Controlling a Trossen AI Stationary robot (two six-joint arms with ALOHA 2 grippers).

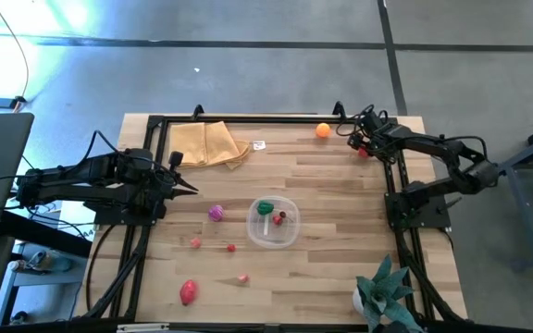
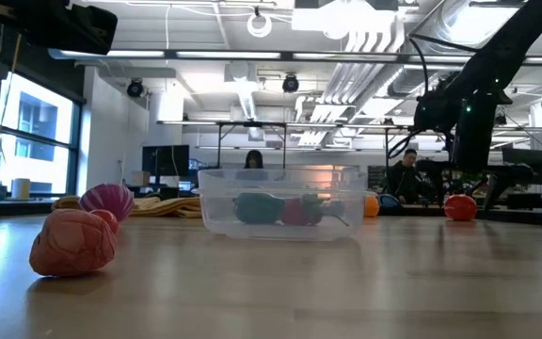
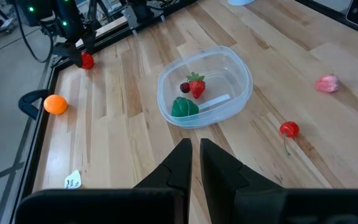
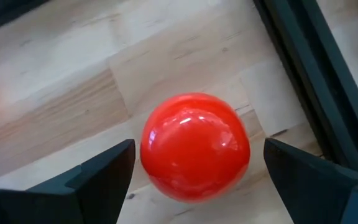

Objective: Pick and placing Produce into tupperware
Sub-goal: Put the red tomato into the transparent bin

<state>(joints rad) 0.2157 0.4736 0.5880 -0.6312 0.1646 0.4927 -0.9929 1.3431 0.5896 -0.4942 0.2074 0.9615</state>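
Clear tupperware tub [image 3: 205, 84] holding one strawberry [image 3: 196, 85], one green vegetable [image 3: 184, 107], one dark cherry [image 3: 185, 87], right gripper [image 4: 194, 171] spread wide around red ball [image 4: 195, 146], left gripper [image 3: 195, 162] closed, empty

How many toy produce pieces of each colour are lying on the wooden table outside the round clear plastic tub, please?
Red toy pieces: 3
Pink toy pieces: 2
Magenta toy piece: 1
Orange toy piece: 1
Total outside the round clear plastic tub: 7

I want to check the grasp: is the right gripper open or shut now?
Open: right gripper fingers stand apart, either side of the red ball.
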